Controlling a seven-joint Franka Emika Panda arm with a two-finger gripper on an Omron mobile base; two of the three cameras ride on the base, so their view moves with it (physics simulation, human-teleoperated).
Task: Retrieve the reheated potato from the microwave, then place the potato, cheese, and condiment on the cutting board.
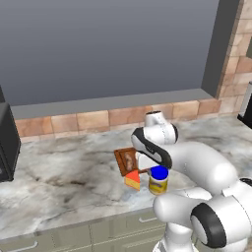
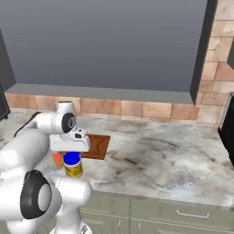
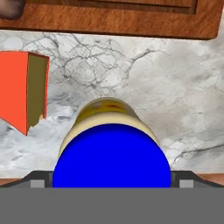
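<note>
One claw (image 3: 111, 183) spread wide above blue-lidded condiment (image 3: 111, 148), cheese (image 3: 22, 92) beside it

Cutting board (image 3: 131, 19): wood, visible reddish-brown grain, smooth satin finish. Counter (image 1: 64, 182): grey-veined marble, smooth. Condiment jar (image 3: 109, 114) — smooth, yellowish wall; lid (image 3: 111, 155) plain blue, matt. Cheese (image 3: 24, 94) — flat, matt faces. Backsplash (image 1: 93, 119): rough-looking tan stone tiles.
</note>
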